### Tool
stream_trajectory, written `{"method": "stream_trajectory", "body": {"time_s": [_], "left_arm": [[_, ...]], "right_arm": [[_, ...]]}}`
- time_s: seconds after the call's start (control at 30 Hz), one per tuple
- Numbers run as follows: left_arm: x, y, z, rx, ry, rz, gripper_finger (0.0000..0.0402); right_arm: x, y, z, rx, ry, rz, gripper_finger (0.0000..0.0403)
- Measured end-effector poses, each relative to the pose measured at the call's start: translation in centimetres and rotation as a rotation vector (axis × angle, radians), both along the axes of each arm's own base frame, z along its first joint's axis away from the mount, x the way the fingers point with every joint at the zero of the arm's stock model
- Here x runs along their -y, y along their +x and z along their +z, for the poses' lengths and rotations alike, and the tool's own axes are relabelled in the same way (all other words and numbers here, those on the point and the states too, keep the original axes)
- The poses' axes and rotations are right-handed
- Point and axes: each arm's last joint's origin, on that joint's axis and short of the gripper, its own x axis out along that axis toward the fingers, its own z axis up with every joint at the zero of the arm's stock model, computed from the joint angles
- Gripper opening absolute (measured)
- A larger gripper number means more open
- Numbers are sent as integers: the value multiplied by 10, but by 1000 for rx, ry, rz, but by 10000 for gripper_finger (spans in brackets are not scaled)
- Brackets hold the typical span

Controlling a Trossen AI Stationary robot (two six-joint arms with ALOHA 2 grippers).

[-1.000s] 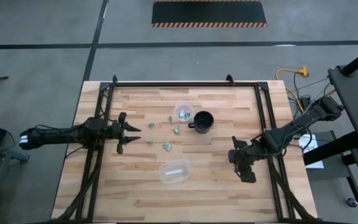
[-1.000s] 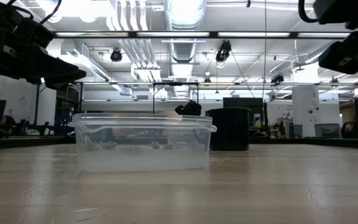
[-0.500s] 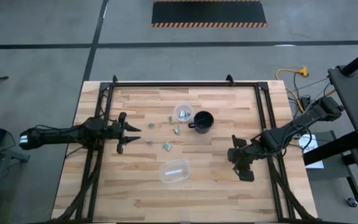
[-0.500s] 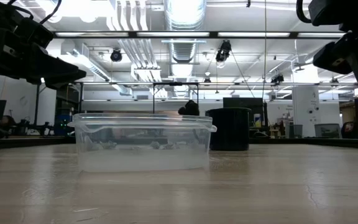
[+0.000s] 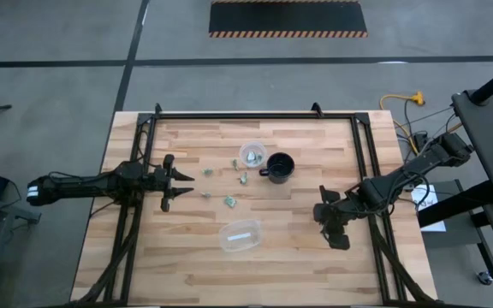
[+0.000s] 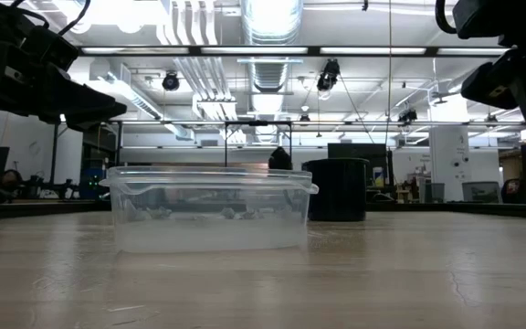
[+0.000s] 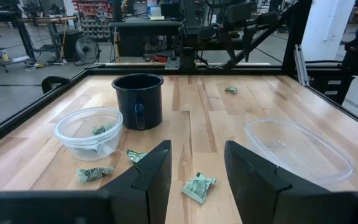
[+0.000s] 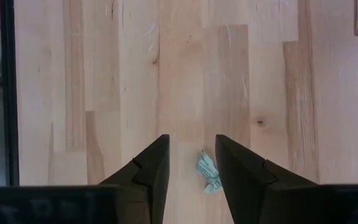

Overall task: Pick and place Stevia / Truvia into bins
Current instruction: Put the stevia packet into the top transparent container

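Note:
Several green-and-white Stevia packets point(image 5: 229, 202) lie on the wooden table point(image 5: 298, 265), left of the black mug point(image 5: 280, 166). The round clear cup point(image 5: 252, 155) stands by the mug with a packet point(image 7: 99, 130) inside. My right gripper point(image 8: 192, 168) hangs open over the table's right part, pointing steeply down. A lone packet point(image 8: 207, 172) lies on the wood below it, by one finger point(image 8: 241, 177). My left gripper point(image 7: 196, 171) waits open at the table's left side, held level, with a packet point(image 7: 198, 186) on the table ahead of it.
An oval clear tub point(image 5: 239, 235) sits near the table's front middle, and fills the low view as the tub point(image 6: 208, 208). A black metal frame point(image 5: 255, 115) runs along the far edge and both sides. Bare wood lies between the tub and my right gripper point(image 5: 325, 218).

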Motion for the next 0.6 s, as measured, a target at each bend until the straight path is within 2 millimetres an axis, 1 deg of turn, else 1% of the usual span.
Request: {"method": "stream_trajectory", "body": {"time_s": [0.4,0.6], "left_arm": [[0,0,0,0,0,0,132],[0,0,0,0,0,0,132]], "right_arm": [[1,-1,-1,19,-53,61,147],[4,-6,-3,-39,-79,62,164]]}}
